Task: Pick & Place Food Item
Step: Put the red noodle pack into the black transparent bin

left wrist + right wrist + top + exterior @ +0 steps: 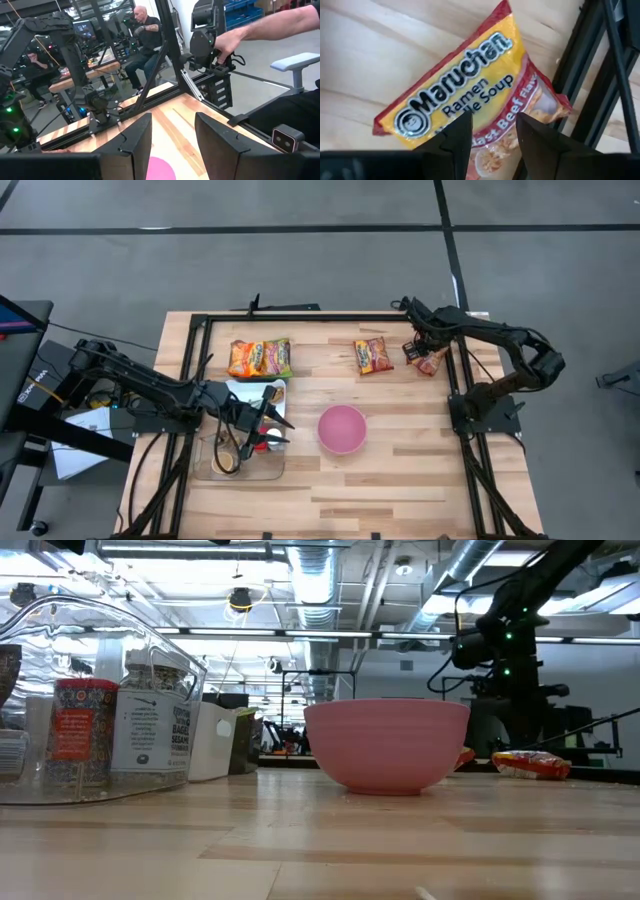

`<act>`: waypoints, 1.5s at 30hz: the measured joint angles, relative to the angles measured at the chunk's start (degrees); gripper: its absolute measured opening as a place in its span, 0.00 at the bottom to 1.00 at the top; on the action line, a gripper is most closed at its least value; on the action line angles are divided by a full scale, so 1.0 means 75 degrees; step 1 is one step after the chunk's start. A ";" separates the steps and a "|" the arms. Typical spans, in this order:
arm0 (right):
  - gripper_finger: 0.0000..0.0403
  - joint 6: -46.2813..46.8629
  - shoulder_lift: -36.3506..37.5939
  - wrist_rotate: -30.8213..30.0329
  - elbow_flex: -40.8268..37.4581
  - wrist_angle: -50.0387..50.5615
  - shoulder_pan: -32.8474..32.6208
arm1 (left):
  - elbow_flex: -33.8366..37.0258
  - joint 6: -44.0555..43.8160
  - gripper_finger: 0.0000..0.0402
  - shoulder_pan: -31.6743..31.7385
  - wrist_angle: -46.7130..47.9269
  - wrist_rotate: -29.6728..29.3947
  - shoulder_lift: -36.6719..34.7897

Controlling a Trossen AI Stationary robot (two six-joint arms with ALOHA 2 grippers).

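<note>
One glossy, crinkled ramen packet [470, 110] lies flat on the pale wooden desk [400, 480]; the right end effector [490, 132], fingers parted, is above it, not yet clenched.

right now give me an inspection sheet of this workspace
surface: wooden table in a black frame, flat.
job's things: pink bowl near centre; ramen packet at the right edge; second ramen packet beside it; two more packets far left.
clutter: clear tray of spice jars.
grippers: right gripper open, above the edge packet; left gripper open, empty, above the tray.
cables: run along both arms and the left stand.
surroundings: people seated beyond the table; a person's arm close by.
</note>
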State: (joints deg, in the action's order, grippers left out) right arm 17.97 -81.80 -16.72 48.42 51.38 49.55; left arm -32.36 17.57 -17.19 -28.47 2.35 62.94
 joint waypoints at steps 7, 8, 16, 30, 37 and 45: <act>0.36 0.0047 0.0000 0.0081 -0.0067 -0.0119 0.0011 | 0.0000 -0.0059 0.36 -0.0002 0.0012 0.0003 0.0000; 0.36 0.0052 0.0000 0.0155 -0.0160 -0.0175 0.0010 | 0.0000 -0.0062 0.36 -0.0002 0.0015 0.0003 0.0000; 0.36 -0.0174 0.0064 0.0223 -0.0825 -0.0731 0.0070 | 0.0000 -0.0063 0.36 -0.0003 0.0020 0.0003 0.0000; 0.03 -0.0284 0.0294 0.0831 -0.0836 -0.1006 0.0051 | 0.0000 -0.0064 0.36 0.0000 0.0021 0.0002 0.0000; 0.01 -0.0369 0.0696 0.1226 -0.0871 -0.0597 -0.0456 | 0.0000 -0.0036 0.36 0.0000 0.0023 -0.0051 0.0000; 0.00 0.0296 0.1917 0.1363 -0.0865 -0.0592 -0.1841 | -0.0006 0.0006 0.36 -0.0043 0.0585 -0.2226 -0.0420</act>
State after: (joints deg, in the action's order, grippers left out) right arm 20.19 -67.42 -6.49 41.94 46.94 35.74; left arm -32.40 17.61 -17.51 -24.08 -14.34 59.79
